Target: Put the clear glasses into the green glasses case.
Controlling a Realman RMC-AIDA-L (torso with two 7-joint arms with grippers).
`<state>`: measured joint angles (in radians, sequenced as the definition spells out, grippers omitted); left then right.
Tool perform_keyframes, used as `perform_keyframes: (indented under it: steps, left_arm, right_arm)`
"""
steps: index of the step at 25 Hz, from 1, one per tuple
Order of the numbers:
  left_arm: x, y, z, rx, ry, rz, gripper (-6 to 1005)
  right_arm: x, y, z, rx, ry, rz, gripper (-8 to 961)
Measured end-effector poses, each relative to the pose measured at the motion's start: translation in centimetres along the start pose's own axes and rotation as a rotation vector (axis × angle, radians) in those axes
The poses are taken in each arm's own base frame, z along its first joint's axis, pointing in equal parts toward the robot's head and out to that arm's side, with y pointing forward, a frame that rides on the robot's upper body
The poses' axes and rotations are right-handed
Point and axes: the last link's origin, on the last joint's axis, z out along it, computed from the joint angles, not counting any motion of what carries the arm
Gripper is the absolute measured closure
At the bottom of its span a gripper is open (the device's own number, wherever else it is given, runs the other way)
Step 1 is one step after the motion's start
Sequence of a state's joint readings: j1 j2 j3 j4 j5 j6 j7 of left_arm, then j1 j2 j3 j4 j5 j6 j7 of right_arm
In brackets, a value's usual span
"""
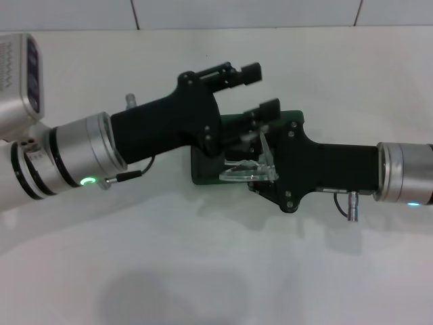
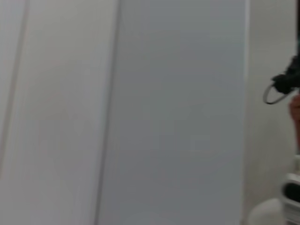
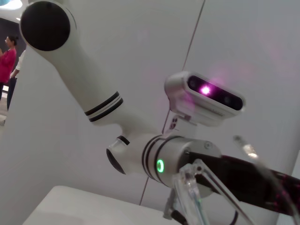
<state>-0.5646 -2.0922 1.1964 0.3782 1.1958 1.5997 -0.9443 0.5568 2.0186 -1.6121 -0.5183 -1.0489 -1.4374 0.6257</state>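
Observation:
The green glasses case [image 1: 201, 169] lies on the white table in the head view, mostly covered by both arms; a far corner [image 1: 295, 116] shows, and I cannot tell how its lid stands. The clear glasses [image 1: 247, 172] are tilted over the case, held at the tip of my right gripper [image 1: 260, 170], which reaches in from the right. They also show close up in the right wrist view as the clear glasses [image 3: 191, 193]. My left gripper [image 1: 264, 89] comes in from the left and hangs over the case's far side, its fingers part open around nothing.
The white table [image 1: 223, 264] spreads around the case, with a tiled wall [image 1: 243, 13] behind it. The left wrist view shows mostly pale wall panels [image 2: 173, 112]. A silver plug [image 1: 352, 204] sticks out below the right wrist.

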Motion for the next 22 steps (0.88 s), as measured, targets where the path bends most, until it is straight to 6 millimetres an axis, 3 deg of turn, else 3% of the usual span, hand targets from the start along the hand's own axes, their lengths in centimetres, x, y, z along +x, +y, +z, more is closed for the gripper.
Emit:
perform_keyframes:
  steps: [16,22]
  left_arm:
    - [-0.2,0.6,0.6,-0.065,-0.033,0.004,408]
    - [0.2,-0.3,-0.8,0.038,0.021,0.019,408]
  right_arm:
    - [0.1,0.0,-0.5,0.018,0.005,0.04,843]
    - [0.4,0.1,-1.5,0.015,0.034,0.013,843]
